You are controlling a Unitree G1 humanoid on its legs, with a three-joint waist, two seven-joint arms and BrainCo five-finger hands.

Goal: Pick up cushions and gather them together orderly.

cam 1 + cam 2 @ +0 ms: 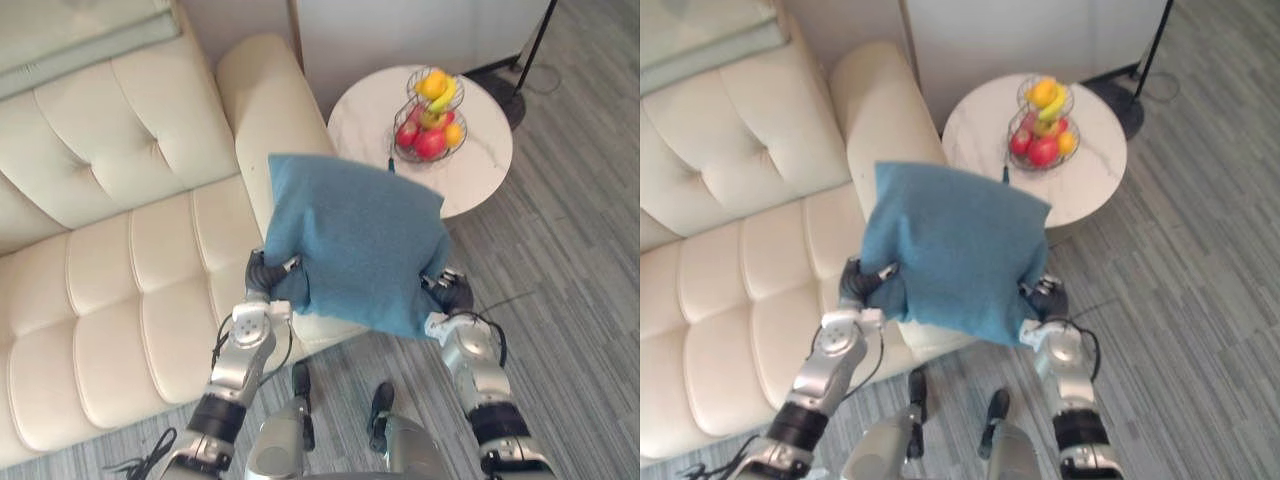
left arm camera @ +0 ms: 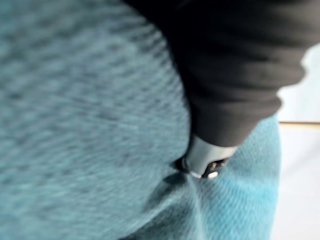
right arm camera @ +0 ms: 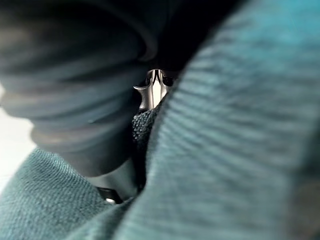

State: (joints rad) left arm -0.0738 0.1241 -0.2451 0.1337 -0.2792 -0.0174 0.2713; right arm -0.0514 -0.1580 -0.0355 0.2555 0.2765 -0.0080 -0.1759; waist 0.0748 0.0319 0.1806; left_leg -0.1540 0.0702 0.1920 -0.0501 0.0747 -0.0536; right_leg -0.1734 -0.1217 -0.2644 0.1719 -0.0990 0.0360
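Living room of a home: cream tufted sofa [image 1: 120, 260], round marble-topped side table [image 1: 365, 120] bearing a wire fruit basket [image 1: 430, 120], grey plank floor [image 1: 580, 260].

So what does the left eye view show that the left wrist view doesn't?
Left eye view: the cream sofa, the round table with its fruit basket, and the right hand on the blue cushion's other corner. Left wrist view: a silver finger dug into the weave. Shared: the blue cushion and the left hand gripping it.

cream sofa [image 1: 130, 260] beside a round table [image 1: 360, 120] bearing a fruit basket [image 1: 398, 141].
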